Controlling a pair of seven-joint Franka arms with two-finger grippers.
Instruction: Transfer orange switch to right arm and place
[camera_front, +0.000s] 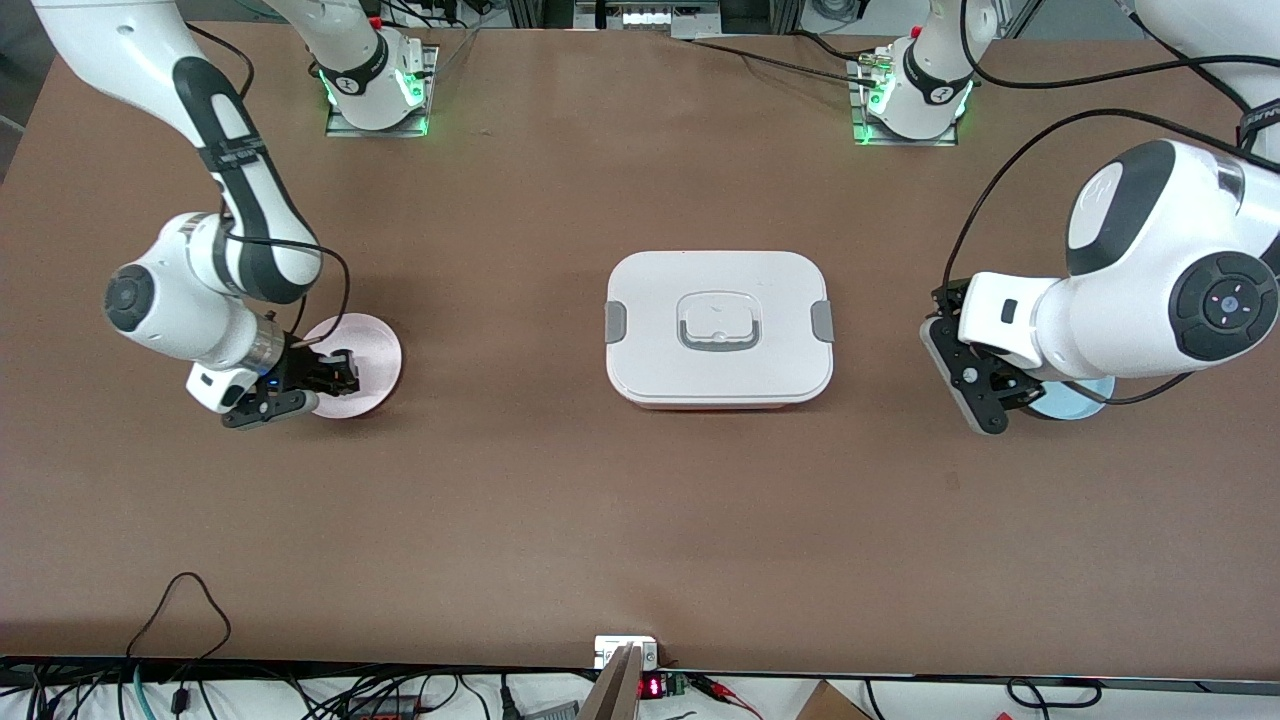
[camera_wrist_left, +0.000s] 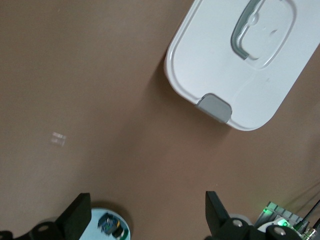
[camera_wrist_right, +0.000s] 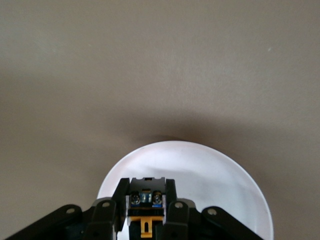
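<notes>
You see the worktop (camera_front: 500, 500) with a closed white box (camera_front: 718, 326) in the middle. The pink plate (camera_front: 372, 345) lies toward the right arm's end, the light blue plate (camera_front: 1085, 400) toward the left arm's end. The right claw (camera_front: 335, 378) is low over the pink plate, fingers closed on the orange switch (camera_wrist_right: 145, 210). So the transfer looks done imo; what is left is approx only release and pull back. I cannot tell if the switch touches the plate already. The left claw (camera_front: 985, 390) is moving high up near the blue plate, wide open and holding nothing. A small blue-green switch (camera_wrist_left: 111, 225) lies on that plate.
</notes>
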